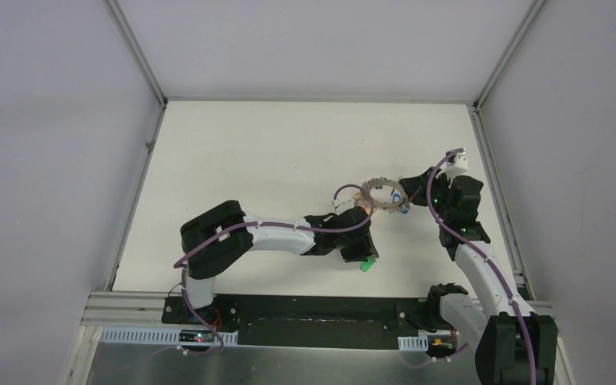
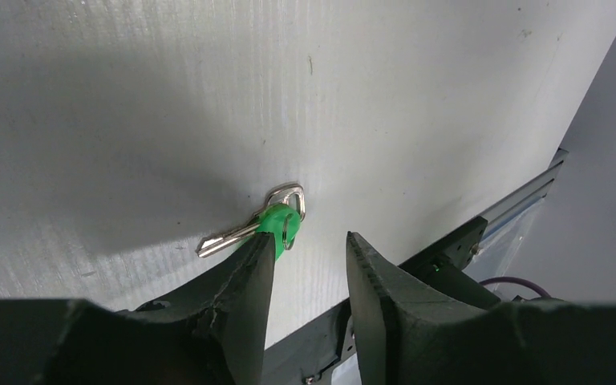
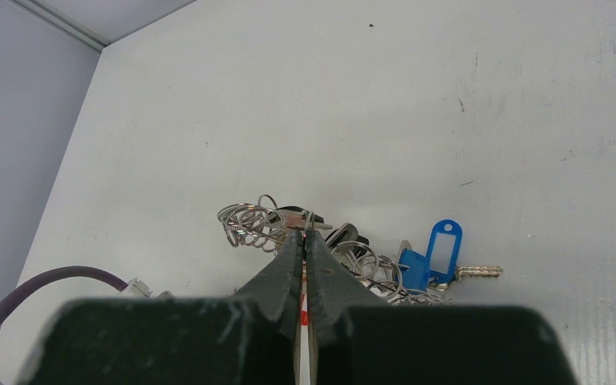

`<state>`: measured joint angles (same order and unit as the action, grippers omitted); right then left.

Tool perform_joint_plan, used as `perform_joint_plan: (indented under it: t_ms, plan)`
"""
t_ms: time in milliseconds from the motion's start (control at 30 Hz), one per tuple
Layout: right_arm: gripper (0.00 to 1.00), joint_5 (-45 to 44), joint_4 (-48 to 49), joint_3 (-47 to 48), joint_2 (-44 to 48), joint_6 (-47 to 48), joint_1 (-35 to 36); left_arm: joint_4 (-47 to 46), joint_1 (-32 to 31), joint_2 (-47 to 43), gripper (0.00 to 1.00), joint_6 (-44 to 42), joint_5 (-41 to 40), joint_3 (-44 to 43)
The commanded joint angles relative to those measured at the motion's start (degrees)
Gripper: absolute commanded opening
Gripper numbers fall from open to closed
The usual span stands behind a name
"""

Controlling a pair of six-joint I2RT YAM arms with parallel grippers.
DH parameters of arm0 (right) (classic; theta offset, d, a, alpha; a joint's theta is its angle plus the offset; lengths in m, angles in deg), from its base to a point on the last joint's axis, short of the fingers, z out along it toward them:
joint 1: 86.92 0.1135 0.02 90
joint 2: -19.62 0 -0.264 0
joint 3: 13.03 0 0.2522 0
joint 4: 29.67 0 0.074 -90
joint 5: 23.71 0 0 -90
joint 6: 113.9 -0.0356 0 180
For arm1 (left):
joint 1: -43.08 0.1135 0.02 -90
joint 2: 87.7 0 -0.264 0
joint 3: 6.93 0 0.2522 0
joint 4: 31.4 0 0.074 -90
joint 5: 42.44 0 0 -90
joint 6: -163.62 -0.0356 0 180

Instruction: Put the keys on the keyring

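The left pincer (image 2: 310,237) gapes empty beside the green-tagged metal key (image 2: 277,220) on the white tabletop (image 2: 417,104). The right pincer (image 3: 305,234) clamps the silvery coiled keyring (image 3: 249,223). Its wrist view shows the blue-tagged key (image 3: 443,245) alongside.

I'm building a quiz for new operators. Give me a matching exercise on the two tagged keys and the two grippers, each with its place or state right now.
Column 1:
1 green-tagged key
2 blue-tagged key
3 left gripper
4 right gripper

Column 2:
A closed on the keyring
B open, nothing between its jaws
C right beside the keyring
D alone on the table, by the left gripper's finger

Pairs: 1-D, 2-C, 3-B, 4-A.
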<state>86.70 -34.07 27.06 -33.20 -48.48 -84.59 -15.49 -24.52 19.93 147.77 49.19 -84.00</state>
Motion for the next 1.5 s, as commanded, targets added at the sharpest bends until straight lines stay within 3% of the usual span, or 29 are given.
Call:
perform_joint_plan:
  t_ms: [0, 467, 567, 667, 800, 900, 1200, 1467]
  plan:
    - [0.00, -0.6, 0.5, -0.7, 0.7, -0.7, -0.3, 0.2, -0.6, 0.6, 0.41, 0.7, 0.6, -1.0]
    - [0.00, -0.7, 0.5, -0.8, 0.8, -1.0, -0.4, -1.0, -0.6, 2.9, 0.27, 1.5, 2.9, -1.7]
    - [0.00, -0.8, 0.6, -0.8, 0.8, -1.0, -0.4, -0.4, -0.6, 3.0, 0.17, 1.9, 2.9, -1.6]
    - [0.00, -0.8, 0.6, -0.8, 0.8, -1.2, -0.4, -0.1, -0.2, 3.7, 0.14, 2.7, 3.7, -1.8]
    - [0.00, -0.6, 0.5, -0.8, 0.9, -1.2, -0.4, -1.0, 0.0, 4.4, 0.02, 3.0, 4.8, -1.5]
    - [0.00, 0.0, -0.1, -0.3, 0.7, -0.8, -0.4, -2.1, 0.1, 2.9, 0.00, 2.0, 3.8, -0.3]
    - [0.00, 9.0, -6.9, 6.7, -0.8, 7.6, -0.3, -4.7, 3.5, -11.0, 0.00, -7.4, -3.9, 8.1]
    - [0.00, 20.6, -16.9, 16.0, -3.5, 18.1, 0.6, 3.1, 16.3, -34.2, 0.00, -19.4, -5.3, 20.1]
